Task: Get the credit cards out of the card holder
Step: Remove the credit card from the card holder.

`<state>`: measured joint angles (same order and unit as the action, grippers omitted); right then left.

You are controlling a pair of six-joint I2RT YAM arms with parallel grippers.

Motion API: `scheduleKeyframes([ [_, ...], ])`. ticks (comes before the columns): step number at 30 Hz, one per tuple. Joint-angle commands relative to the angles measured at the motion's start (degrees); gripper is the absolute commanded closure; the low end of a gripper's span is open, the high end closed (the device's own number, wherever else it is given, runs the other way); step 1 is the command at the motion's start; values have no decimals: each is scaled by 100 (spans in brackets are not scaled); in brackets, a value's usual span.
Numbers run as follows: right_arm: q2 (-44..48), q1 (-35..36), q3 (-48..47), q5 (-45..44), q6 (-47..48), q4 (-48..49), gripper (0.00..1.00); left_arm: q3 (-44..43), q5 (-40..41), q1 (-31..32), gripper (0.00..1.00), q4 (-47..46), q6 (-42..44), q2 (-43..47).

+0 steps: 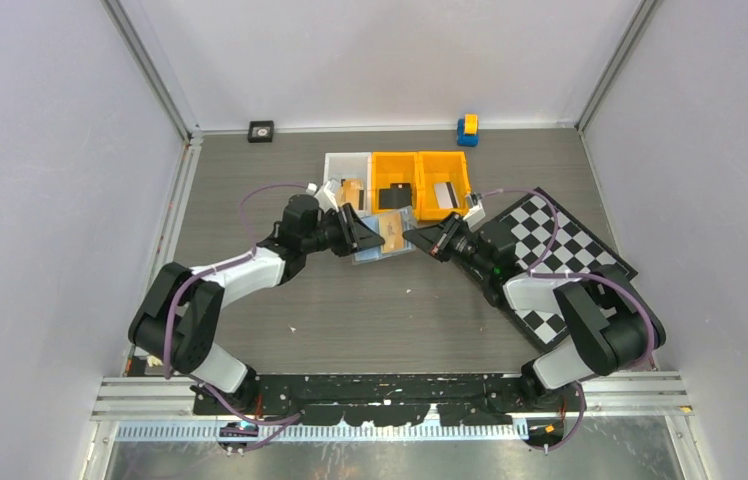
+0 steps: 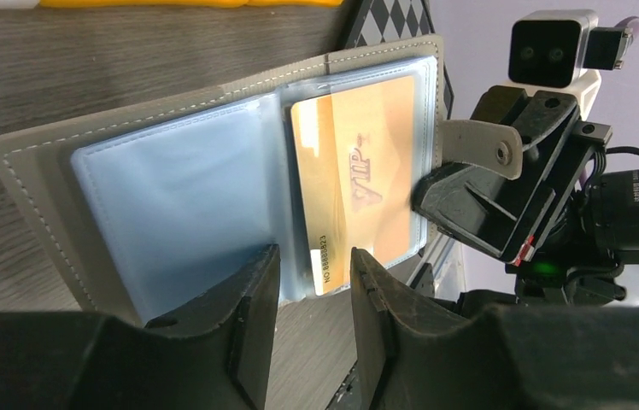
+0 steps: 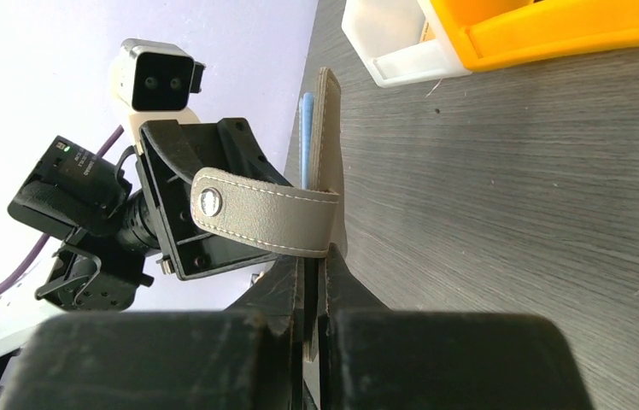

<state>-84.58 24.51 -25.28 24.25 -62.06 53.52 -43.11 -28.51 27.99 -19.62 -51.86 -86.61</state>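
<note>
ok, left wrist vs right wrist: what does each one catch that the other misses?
Left wrist only: the card holder open and face-on, with pale blue pockets and an orange card in one pocket. The left jaws stand apart at its lower edge.
Right wrist only: the insides of the white bin and orange bin. The holder is seen edge-on, with the right jaws shut on its edge.
Both: the holder, its snap strap and the table.
</note>
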Motion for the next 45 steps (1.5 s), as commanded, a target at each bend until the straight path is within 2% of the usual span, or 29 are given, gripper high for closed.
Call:
scheduleKeyframes([
  [1,-87,14,-58,329,-409,1045,100,-177,-359,-20,62,-352,-175,-165],
  [11,-527,-56,-13,519,-956,1858,100,179,-997,-250,63,-2031,-1126,-439],
  [17,-759,-96,-25,607,-1202,2244,100,113,-1155,-250,63,-2117,-1254,-598],
  [21,-687,-96,-12,607,-1153,2211,100,-2,-1152,-250,62,-1705,-1136,-636],
  [26,-630,-100,-4,612,-1148,2189,100,-11,-1275,-250,62,-1998,-1379,-849],
  [28,-632,-100,1,607,-1163,2220,100,-21,-1303,-250,76,-2022,-1405,-902],
  [29,-643,-99,5,615,-1179,2255,99,-29,-1327,-253,80,-2054,-1420,-921],
  [33,-632,-101,11,625,-1178,2268,100,-31,-1388,-250,86,-2200,-1477,-939],
  [36,-618,-101,18,619,-1151,2260,99,-30,-1418,-259,100,-2264,-1411,-903],
  [45,-228,-336,267,424,-1050,2086,100,276,-1106,-621,100,-2032,-1308,-642],
])
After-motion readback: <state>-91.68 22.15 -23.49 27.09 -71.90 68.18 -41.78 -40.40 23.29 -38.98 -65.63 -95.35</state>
